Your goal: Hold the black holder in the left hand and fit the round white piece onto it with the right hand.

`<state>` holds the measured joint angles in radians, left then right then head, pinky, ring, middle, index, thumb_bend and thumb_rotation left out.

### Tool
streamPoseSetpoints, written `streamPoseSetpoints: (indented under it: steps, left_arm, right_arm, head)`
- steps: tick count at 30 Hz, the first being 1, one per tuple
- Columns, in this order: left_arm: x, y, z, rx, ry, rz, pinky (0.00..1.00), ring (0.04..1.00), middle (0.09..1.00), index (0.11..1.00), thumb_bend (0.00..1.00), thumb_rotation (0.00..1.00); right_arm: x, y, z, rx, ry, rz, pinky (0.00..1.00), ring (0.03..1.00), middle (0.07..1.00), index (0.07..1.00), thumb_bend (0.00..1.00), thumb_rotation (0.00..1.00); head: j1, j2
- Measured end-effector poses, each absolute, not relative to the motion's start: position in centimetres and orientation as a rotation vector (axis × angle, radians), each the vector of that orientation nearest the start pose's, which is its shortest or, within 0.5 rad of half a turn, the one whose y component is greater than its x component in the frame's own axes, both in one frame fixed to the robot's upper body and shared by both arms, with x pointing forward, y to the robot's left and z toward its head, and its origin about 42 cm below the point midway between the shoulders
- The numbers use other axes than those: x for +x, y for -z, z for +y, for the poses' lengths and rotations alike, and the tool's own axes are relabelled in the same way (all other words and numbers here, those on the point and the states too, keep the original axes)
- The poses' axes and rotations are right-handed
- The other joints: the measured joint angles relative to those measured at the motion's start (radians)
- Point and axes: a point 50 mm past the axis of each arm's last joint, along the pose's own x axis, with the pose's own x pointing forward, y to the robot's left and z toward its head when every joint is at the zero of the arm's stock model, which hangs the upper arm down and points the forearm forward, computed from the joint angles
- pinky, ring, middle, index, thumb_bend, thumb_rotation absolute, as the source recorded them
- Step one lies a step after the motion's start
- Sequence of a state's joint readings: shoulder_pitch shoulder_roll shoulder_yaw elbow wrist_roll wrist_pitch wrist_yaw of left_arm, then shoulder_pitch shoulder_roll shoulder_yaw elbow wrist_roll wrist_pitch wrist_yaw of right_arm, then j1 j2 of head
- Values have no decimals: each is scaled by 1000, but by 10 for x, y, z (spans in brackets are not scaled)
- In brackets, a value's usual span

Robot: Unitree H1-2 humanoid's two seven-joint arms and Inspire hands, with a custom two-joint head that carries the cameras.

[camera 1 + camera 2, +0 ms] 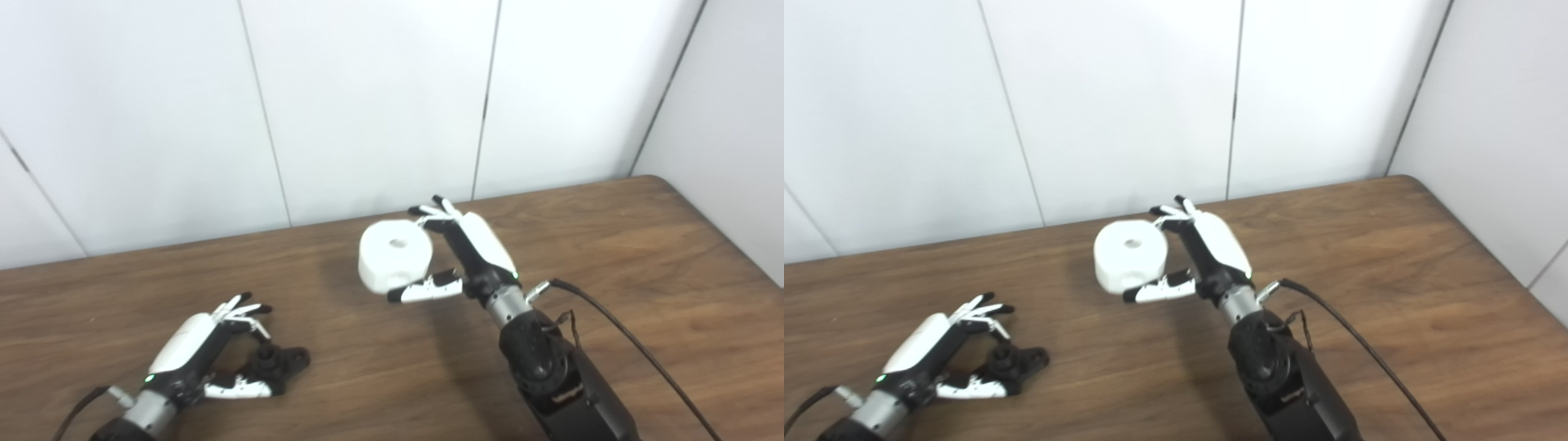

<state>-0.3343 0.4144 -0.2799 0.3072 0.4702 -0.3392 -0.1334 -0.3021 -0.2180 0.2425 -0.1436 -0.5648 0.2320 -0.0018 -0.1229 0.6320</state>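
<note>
Left hand (pixel 202 352) lies low on the wooden table (pixel 612 245), fingers and thumb curled around the black holder (pixel 278 362), which rests on the tabletop (grip contact unclear). Right hand (pixel 456 254) is raised mid-table, clamped on the round white piece (pixel 394 254), well apart from the holder.

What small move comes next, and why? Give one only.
Probably close the left hand firmly on the holder and lift it. The holder seems to lie on the table, the fingers around it but not clearly gripping. The right hand already holds the white piece up, its hole facing upward, well away from the holder.
</note>
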Motion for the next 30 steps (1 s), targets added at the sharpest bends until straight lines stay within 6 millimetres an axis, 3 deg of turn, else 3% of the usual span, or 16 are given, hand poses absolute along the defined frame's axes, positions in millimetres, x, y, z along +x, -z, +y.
streamPoseSetpoints:
  steps: [12, 23, 30]
  left_arm:
    - [378, -132, 248, 959, 507, -272, 1000, 1000, 881, 483, 523, 50]
    - [377, -132, 238, 967, 506, -276, 1000, 1000, 879, 483, 524, 52]
    - [377, -131, 235, 969, 504, -283, 1000, 1000, 881, 483, 524, 52]
  right_arm:
    - [345, -212, -174, -786, -228, -281, 1000, 1000, 857, 486, 513, 153]
    - [343, -210, -163, -764, -278, -278, 1000, 1000, 853, 486, 513, 155]
    - [341, -209, -145, -720, -305, -286, 1000, 1000, 859, 486, 514, 152]
  head:
    - [114, 26]
    - [140, 31]
    - [154, 35]
